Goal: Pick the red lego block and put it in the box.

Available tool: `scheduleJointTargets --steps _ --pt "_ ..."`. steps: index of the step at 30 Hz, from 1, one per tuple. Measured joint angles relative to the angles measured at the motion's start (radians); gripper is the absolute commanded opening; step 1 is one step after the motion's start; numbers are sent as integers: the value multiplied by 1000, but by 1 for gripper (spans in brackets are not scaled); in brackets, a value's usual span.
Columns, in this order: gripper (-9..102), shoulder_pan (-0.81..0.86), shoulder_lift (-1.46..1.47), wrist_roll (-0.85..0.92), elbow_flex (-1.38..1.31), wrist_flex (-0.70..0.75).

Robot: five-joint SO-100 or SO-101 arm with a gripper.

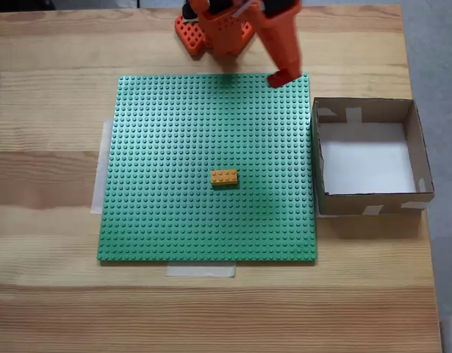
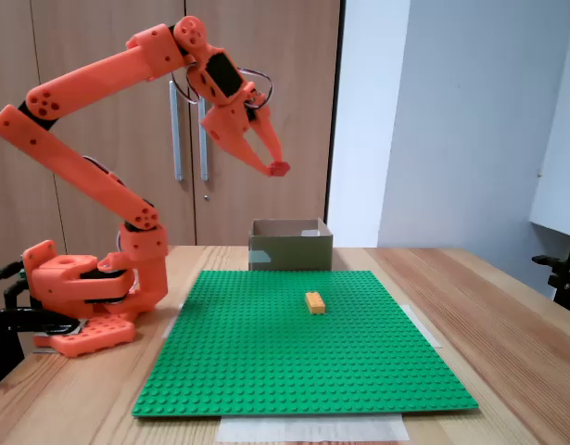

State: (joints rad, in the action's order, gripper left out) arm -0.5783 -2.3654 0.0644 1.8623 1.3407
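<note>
The table (image 1: 49, 309) carried a green plate (image 1: 174, 147), taped down at its edges. The arm (image 2: 90, 83) stood at the plate's far edge in the top-down fixed view and reached high over it. The box (image 1: 372, 201) sat just beside the plate's right edge in that view, with its white bottom bare. A yellow brick (image 1: 224, 177) lay near the plate's middle, well apart from everything else.

The claw (image 2: 276, 167) hung well above the plate, its fingers drawn together at the tips onto a small, redder piece that I took for the red block (image 1: 282, 78). The block was therefore off the plate and held in the air, near the plate's corner and short of the box.

The hold looked to be at the very fingertips, so a quick swing could shake the block loose onto the plate. Letting go before the claw was over the opening would drop it on the rim or outside the box.

The block's colour sat close to the arm's orange, so its outline and studs were hard to make out. The top-down view cut off the arm's base.
</note>
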Motion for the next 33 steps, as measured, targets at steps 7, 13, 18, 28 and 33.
scheduleJointTargets --steps 7,13,18,28,33 --pt "-1 -160 304 5 -336 123" --pt "-1 -221 635 -14 -727 245" --pt "-1 -218 824 -20 -830 244" --pt "-1 -224 1097 3 -847 178" --pt "-1 -213 1163 25 -764 98"
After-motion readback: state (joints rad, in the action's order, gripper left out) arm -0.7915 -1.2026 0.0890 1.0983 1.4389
